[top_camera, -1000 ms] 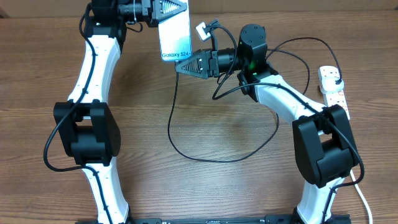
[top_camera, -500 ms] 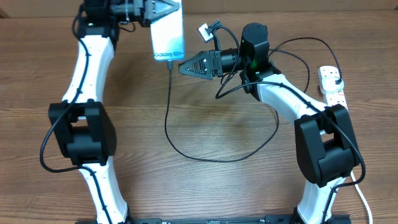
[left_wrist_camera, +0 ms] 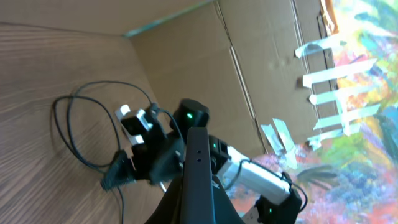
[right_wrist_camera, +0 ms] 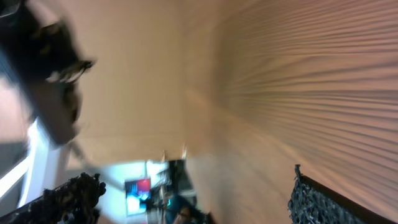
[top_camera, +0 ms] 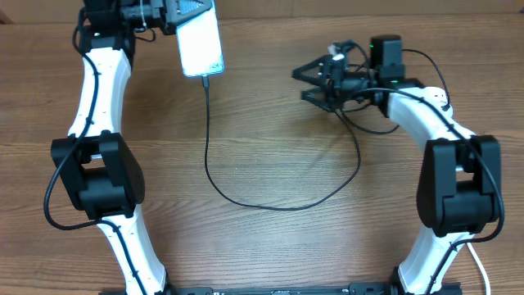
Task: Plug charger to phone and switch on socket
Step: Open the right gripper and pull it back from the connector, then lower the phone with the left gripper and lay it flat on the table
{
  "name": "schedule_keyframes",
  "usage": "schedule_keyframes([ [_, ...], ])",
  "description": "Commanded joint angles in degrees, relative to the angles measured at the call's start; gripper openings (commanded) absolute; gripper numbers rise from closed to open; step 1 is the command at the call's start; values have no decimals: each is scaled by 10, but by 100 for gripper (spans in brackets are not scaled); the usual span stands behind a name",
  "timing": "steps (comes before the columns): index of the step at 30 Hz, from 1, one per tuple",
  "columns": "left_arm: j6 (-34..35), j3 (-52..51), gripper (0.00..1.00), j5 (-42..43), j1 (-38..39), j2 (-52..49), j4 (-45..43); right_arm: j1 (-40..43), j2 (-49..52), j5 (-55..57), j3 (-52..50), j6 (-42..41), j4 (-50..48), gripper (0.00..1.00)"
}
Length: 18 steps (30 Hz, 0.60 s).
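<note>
the left gripper (top_camera: 190,10) is clamped on the phone (top_camera: 201,45), up at the far left, and the charger (top_camera: 206,139) tip looks seated in its lower edge. the right gripper (top_camera: 301,84) hangs wide open, empty. the socket, which i can't make out, probably isn't switched on yet.

Table (top_camera: 327,246) matt wood grain; phone (top_camera: 201,45) screen glossy; charger cable (top_camera: 274,208) matt black; backdrop (left_wrist_camera: 186,56) plain cardboard
</note>
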<state>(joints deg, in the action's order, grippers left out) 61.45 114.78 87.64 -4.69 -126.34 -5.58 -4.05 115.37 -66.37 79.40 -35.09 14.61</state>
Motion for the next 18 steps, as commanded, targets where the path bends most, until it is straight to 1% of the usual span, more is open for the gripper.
schedule_keyframes([
  [1, -13, 7, 4, 9, 15, 3, -2, 25, -7, 72, 7, 77, 45, 100],
  [5, -47, 7, 4, 0, 33, 3, 16, 51, -23, 146, 7, 115, 122, 100],
  [7, -75, 7, 4, -12, 43, 3, 50, 57, -38, 191, 7, 129, 148, 100],
  [9, -117, 7, 4, -28, 51, 3, 96, 57, -56, 233, 7, 131, 167, 100],
  [13, -250, 7, 4, -106, 65, 3, 252, 57, -95, 279, 7, 146, 191, 100],
  [15, -327, 7, 4, -165, 75, 3, 341, 57, -110, 280, 7, 146, 195, 100],
  [18, -424, 7, 4, -249, 96, 3, 441, 57, -125, 280, 7, 158, 200, 100],
])
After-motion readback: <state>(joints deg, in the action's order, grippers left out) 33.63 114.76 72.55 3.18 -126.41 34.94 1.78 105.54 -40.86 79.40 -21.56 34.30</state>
